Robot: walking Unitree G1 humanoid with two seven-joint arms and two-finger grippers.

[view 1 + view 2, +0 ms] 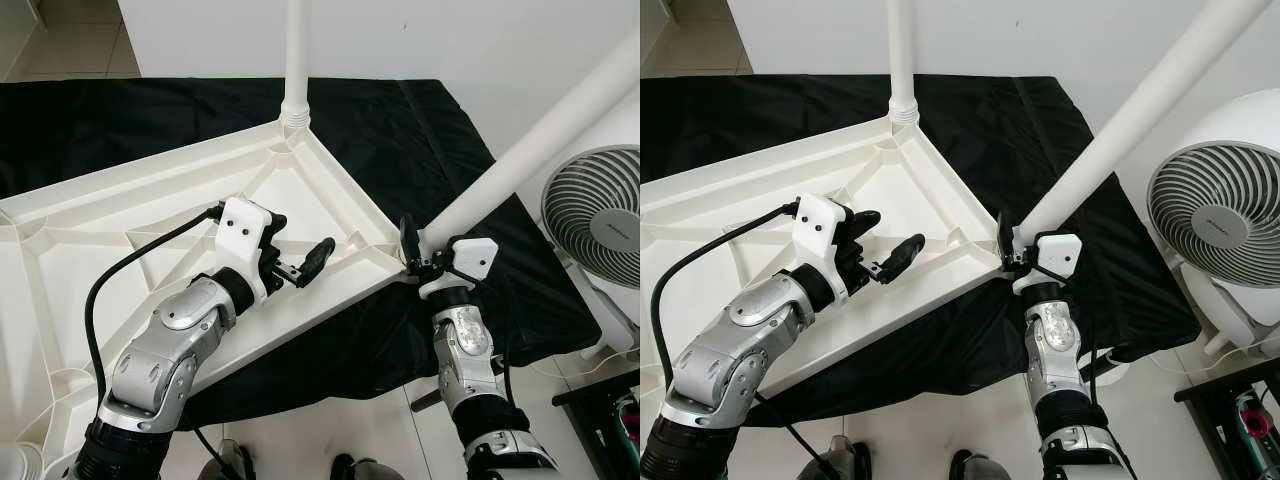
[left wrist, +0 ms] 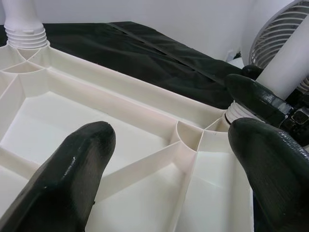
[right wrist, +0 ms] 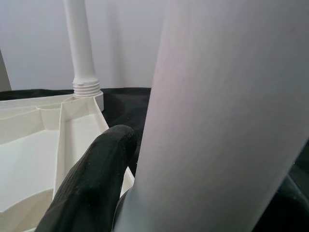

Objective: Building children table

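Setting: indoor domestic room, plain and sparsely furnished. Evidence: pale tiled floor (image 1: 330, 425); bare white wall (image 1: 450, 40); black cloth (image 1: 150, 115) draped over a raised table as a work area; white household fan (image 1: 1220, 215) standing at the right, beside the cloth; corner of a dark shelf (image 1: 600, 395) at lower right with small items too small to identify.

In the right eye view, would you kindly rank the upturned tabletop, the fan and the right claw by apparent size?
1. Upturned tabletop, clearly the largest.
2. Fan, though partly cropped at the frame edge.
3. Right claw, smallest, shut on the tilted table leg.
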